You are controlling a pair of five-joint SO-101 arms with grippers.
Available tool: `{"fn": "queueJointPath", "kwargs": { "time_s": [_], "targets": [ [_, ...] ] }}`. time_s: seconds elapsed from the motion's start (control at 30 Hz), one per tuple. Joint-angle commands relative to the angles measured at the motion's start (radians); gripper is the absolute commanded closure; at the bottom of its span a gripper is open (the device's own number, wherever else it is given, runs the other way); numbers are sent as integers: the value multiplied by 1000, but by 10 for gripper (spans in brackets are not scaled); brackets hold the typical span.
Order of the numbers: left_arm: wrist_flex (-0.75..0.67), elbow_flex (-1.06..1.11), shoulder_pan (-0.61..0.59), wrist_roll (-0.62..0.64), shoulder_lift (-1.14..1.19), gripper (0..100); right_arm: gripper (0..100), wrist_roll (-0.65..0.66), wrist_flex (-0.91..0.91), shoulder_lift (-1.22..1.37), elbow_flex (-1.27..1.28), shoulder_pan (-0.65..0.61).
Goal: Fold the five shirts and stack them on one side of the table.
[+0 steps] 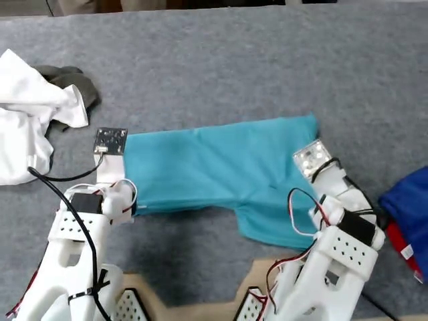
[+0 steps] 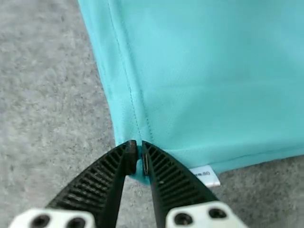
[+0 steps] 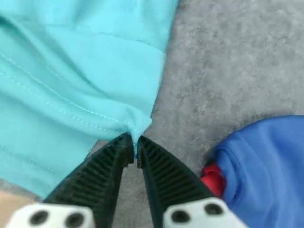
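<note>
A turquoise shirt (image 1: 214, 170) lies spread across the middle of the grey table. My left gripper (image 2: 137, 156) is shut on the turquoise shirt's (image 2: 204, 80) hem corner, next to a small white label (image 2: 205, 175). In the high view that arm (image 1: 93, 214) stands at the shirt's left end. My right gripper (image 3: 133, 148) is shut on a bunched edge of the turquoise shirt (image 3: 71, 71), and its arm (image 1: 334, 221) stands at the shirt's right end. A white shirt (image 1: 27, 120) and a dark olive one (image 1: 73, 80) lie crumpled at the far left. A blue shirt (image 1: 408, 200) lies at the right edge.
A red piece of cloth (image 3: 213, 179) peeks from under the blue shirt (image 3: 266, 161). A black cable (image 1: 63, 179) runs from the left arm across the white shirt's edge. The tabletop's wooden edge (image 1: 200, 307) shows between the arm bases.
</note>
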Motion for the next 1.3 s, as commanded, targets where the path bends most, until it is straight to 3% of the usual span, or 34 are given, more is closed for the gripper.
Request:
{"fn": "queueJointPath", "kwargs": {
  "time_s": [0.0,0.27,0.43,0.53,0.67,0.87,1.07,1.27],
  "targets": [
    [-11,-2,-3,-25,-15,981,989,18,14,-21,-2,4],
    [-6,-5,-5,38,-15,798,753,66,18,-21,-19,13],
    [130,-58,-6,40,-15,797,747,66,129,-21,-143,24],
    [160,-147,-52,41,-16,798,827,29,169,-13,-225,-18],
    [51,-242,-83,172,-4,843,998,-64,192,-12,-266,-197],
    [-170,-216,21,307,-1,963,988,-233,104,15,-254,-473],
    [-457,-112,46,322,130,976,990,-264,-43,280,-277,-504],
    [-528,-203,26,325,381,979,991,-256,-57,432,-343,-483]
  ]
}}
